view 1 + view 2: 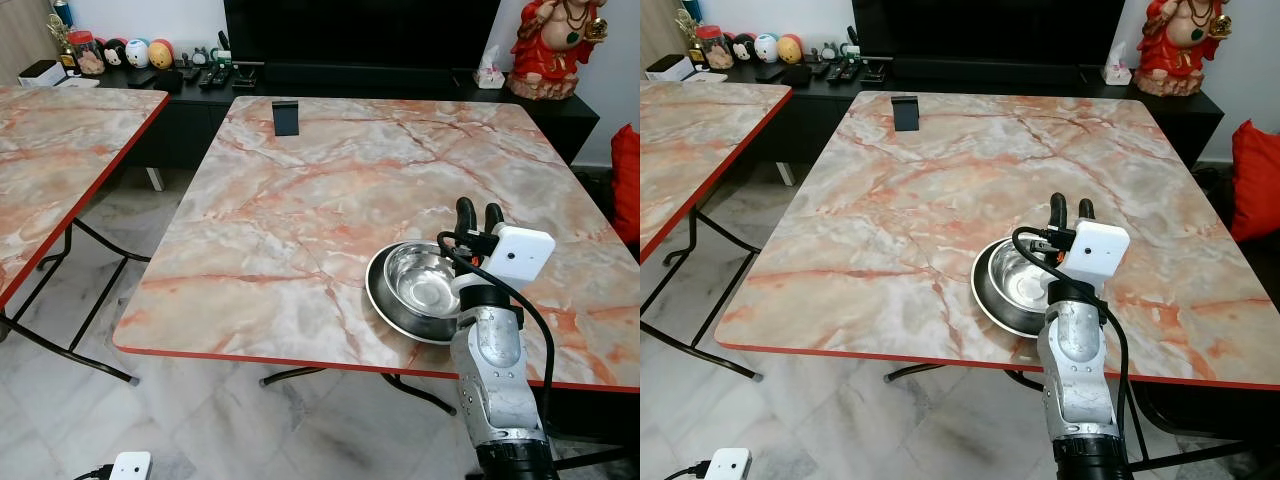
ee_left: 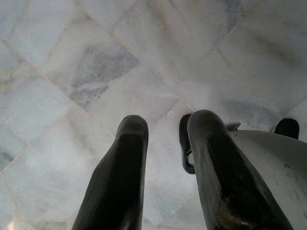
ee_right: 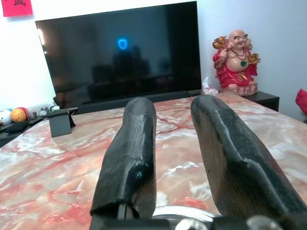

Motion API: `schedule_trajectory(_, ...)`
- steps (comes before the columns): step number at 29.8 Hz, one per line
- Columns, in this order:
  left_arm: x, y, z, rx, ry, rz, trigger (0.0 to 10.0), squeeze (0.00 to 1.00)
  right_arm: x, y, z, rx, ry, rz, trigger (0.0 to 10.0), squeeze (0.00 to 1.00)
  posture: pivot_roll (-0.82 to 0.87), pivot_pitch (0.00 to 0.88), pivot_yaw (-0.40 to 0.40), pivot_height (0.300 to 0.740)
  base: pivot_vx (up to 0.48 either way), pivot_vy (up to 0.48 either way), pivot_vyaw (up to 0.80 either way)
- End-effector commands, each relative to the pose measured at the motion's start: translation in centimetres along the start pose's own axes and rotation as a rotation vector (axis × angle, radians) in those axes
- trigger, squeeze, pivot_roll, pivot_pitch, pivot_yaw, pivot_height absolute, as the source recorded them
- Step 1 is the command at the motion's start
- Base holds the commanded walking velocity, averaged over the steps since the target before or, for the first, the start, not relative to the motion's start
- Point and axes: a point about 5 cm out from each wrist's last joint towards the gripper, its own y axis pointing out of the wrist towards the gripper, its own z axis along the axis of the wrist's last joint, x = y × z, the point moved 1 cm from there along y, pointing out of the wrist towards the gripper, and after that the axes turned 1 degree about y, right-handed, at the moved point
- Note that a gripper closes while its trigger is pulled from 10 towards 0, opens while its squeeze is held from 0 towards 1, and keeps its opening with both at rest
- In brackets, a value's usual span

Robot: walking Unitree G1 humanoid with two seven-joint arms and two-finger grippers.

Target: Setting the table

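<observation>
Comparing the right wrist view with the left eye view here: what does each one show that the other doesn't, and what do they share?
Right wrist view alone: the television's whole dark screen and the open right hand's two fingers seen close up.

Left eye view alone: the steel bowl near the table's front edge, the second table and the floor.

Shared: the marble-patterned table, the small black stand near its far edge, and the red statue.
</observation>
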Motion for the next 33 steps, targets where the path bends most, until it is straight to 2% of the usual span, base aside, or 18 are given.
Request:
schedule_trajectory(1,-0.41,-0.14,-0.17,-0.006,0.003,0.007,10.0,0.00,0.00,0.27,0.01,0.003,0.002,-0.006,10.0,0.00,-0.01,0.000,-0.006,0.740,0.000,0.277,0.00)
schedule_trajectory(11,-0.42,-0.13,-0.15,-0.007,-0.001,0.008,10.0,0.00,-0.03,0.33,0.02,0.003,0.001,-0.006,10.0,0.00,-0.01,0.000,-0.005,0.740,0.000,0.285,0.00)
schedule_trajectory(33,-0.52,-0.12,0.00,-0.004,0.001,0.009,10.0,0.00,-0.51,0.48,0.01,0.008,0.009,0.002,10.0,0.00,-0.01,0.000,0.005,0.740,0.000,0.480,0.00)
